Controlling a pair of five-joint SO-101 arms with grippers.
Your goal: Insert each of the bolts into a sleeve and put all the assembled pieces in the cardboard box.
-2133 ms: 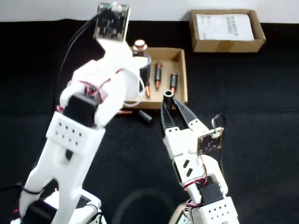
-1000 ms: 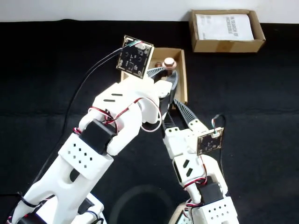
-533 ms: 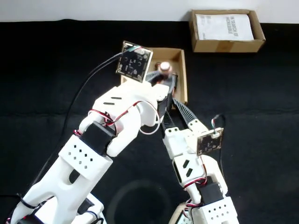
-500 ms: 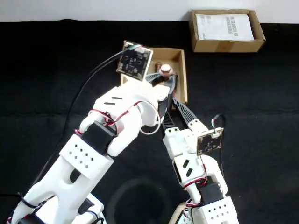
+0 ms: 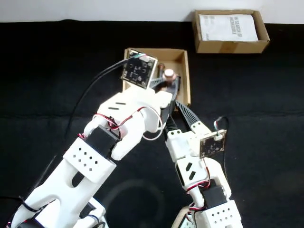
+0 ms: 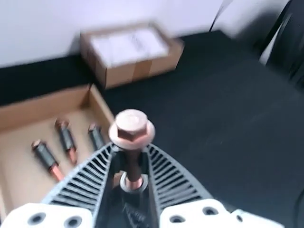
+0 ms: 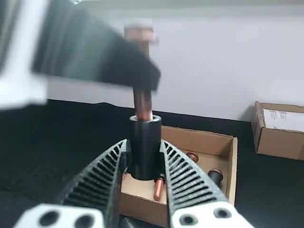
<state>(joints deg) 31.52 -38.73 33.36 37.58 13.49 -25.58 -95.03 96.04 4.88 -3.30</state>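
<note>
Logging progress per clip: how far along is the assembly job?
Done: three assembled pieces lie in the cardboard box. In hand: the left gripper holds a bolt, tip at the mouth of the sleeve in the right gripper. Left: seat it fully and box it, then assemble and box the loose bolt and sleeve still on the table.

Soft, even light falls from above in the high view. The left arm (image 5: 133, 99) reads bright, the wall (image 5: 57, 9) along the top edge glows, and the black bench (image 5: 266, 142) swallows detail. The bolt (image 5: 169, 73) head shows a pale highlight.

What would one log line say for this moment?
left gripper: shut on copper hex-head bolt | right gripper: shut on upright black cylindrical sleeve | bolt tip at sleeve mouth
</note>
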